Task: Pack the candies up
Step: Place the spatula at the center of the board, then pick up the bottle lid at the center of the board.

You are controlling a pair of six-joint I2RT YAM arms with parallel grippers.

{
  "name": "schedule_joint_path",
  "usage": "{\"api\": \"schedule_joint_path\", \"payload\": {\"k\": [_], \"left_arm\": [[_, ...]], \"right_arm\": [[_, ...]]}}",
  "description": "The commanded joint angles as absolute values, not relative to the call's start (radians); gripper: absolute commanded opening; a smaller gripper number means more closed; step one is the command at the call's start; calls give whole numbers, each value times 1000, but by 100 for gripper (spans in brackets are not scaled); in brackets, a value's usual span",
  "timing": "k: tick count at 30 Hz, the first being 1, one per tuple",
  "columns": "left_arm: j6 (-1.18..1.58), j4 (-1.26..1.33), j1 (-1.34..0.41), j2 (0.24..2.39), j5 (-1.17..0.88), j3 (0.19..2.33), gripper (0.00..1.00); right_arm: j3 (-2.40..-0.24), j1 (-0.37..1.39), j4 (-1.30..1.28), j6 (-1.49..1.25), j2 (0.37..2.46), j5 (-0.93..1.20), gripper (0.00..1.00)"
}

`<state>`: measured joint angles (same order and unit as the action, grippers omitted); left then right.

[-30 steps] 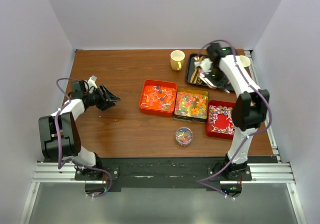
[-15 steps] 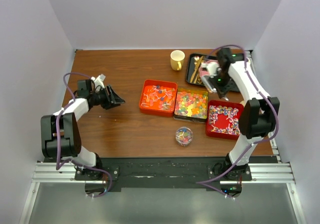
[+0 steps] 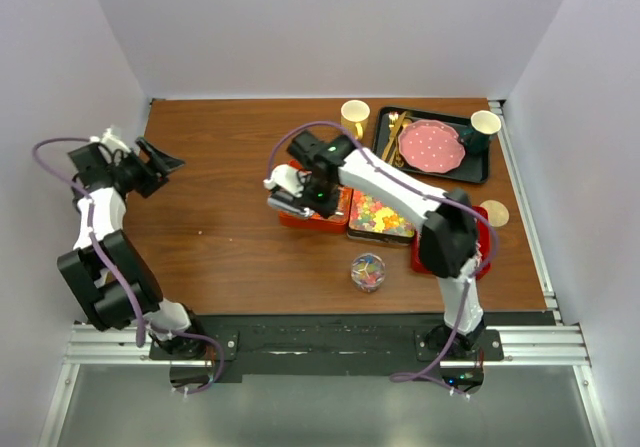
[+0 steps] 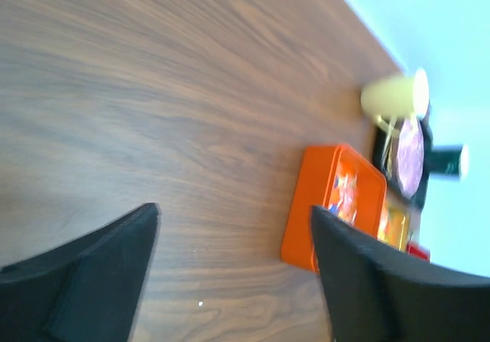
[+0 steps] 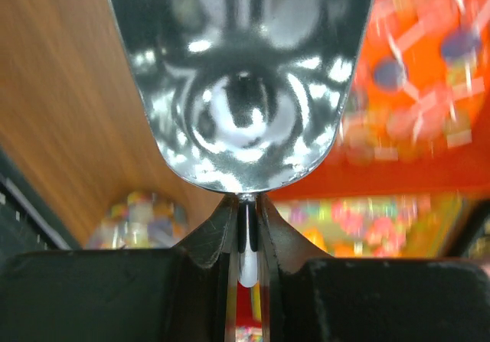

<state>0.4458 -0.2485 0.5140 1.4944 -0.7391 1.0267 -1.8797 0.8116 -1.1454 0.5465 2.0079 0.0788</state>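
Over orange tray, right end effector has arrived gripping scoop; left end effector spread wide.

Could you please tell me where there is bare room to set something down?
The table is bare from its left edge to the orange tray and candy jar. The right half is crowded.

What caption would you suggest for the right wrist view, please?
Right claw shut on a shiny scoop, held over the edge of the orange tray of candies.
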Motion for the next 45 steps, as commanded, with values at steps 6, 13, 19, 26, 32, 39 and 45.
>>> {"api": "schedule_joint_path", "payload": {"k": [6, 13, 19, 26, 32, 39, 45], "left_arm": [[772, -66, 759, 1365, -940, 885, 100], [713, -131, 778, 1339, -936, 928, 100], [765, -91, 773, 1325, -945, 911, 100], [729, -72, 681, 1328, -927, 968, 100], [422, -218, 382, 1327, -822, 1150, 100], [201, -333, 122, 1365, -720, 1114, 100], [204, -298, 42, 1382, -695, 1062, 100]], "right_arm": [[-2066, 974, -1068, 445, 2252, 78, 0], [-2128, 1028, -1054, 426, 2379, 49, 0], [-2131, 1028, -1055, 422, 2353, 67, 50], [-1935, 987, -968, 428, 2024, 123, 77], [-1761, 728, -861, 290, 1772, 239, 81], [-1585, 335, -818, 168, 1649, -60, 81], [-1467, 3, -818, 115, 1572, -109, 81]]}}
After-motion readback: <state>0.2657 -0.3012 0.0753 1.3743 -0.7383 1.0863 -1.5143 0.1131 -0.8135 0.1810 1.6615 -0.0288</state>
